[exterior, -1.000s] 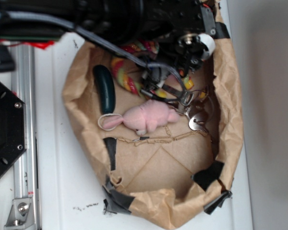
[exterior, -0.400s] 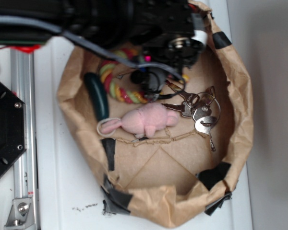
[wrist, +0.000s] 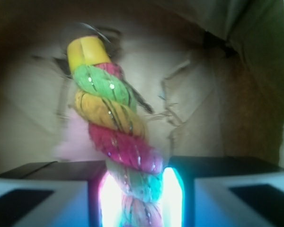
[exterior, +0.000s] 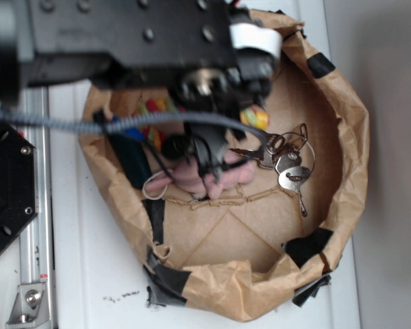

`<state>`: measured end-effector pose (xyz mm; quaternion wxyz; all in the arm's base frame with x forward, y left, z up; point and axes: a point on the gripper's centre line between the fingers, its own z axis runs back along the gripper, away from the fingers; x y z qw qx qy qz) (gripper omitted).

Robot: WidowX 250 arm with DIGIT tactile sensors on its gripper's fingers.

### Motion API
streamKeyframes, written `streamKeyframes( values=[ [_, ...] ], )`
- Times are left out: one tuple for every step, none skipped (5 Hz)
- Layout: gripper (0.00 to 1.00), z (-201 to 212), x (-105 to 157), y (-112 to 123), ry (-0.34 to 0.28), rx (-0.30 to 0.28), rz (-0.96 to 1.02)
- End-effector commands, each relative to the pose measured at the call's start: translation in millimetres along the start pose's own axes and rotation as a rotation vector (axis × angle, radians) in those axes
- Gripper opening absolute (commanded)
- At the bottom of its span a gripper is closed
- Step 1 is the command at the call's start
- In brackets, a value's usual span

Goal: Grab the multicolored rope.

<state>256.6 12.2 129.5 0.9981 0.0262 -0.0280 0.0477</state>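
Observation:
The multicolored rope point(wrist: 114, 118) is a thick twist of red, yellow and light green. It rises between my fingers in the wrist view, ending in a yellow tip. My gripper point(wrist: 137, 189) is shut on it, with the rope held off the paper floor. From outside, the arm hides most of the rope; one yellow-green end point(exterior: 255, 116) and a few striped bits point(exterior: 153, 108) show. The gripper point(exterior: 202, 154) hangs over the pink plush.
A brown paper bag point(exterior: 349, 137) with black tape patches walls everything in. Inside lie a pink plush point(exterior: 229, 175), a bunch of keys point(exterior: 288, 163) and a dark green toy point(exterior: 131, 163). A black hexagonal base point(exterior: 7, 185) and a metal rail point(exterior: 33, 274) stand at the left.
The arm has moved down the frame over the plush. The rope, which lay on the bag floor at the back, is now up with the gripper.

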Motion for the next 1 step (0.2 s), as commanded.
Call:
streamKeyframes(
  values=[
    [0.0,15.2,22.2,-20.0,0.046,-0.028,0.128]
  ],
)
